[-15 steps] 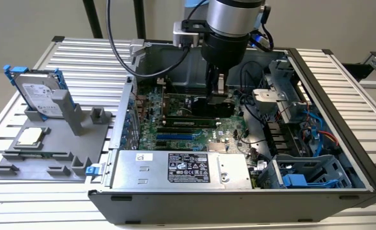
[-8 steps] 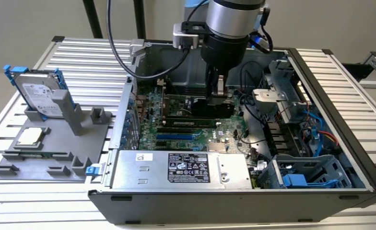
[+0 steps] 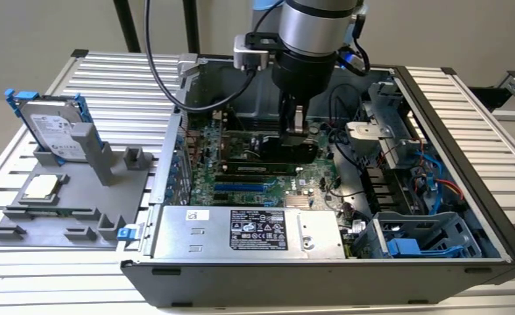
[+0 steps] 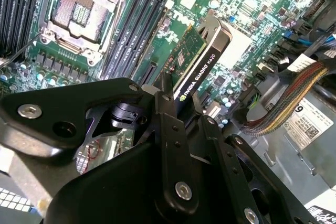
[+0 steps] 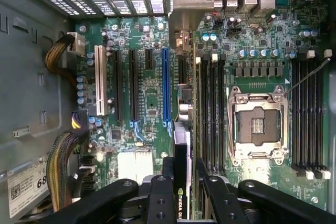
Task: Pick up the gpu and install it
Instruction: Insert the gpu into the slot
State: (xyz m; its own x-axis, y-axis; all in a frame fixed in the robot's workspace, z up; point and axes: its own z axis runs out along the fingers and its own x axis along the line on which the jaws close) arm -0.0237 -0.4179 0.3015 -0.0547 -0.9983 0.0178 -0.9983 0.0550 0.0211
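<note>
Install step: gripper (image 4: 181,109) clamped on the gpu (image 4: 202,59), held edge-down over the motherboard (image 5: 142,77); seating likely needs lining up with a slot.

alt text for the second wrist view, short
The black pincer grips the gpu by one end, holding it on edge above the green motherboard. The empty CPU socket and a bundle of cables flank it.

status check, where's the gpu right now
Gripper shut on the gpu, card held on edge. Over the motherboard inside the open case, not yet seated. Nothing seen blocking the slots.
</note>
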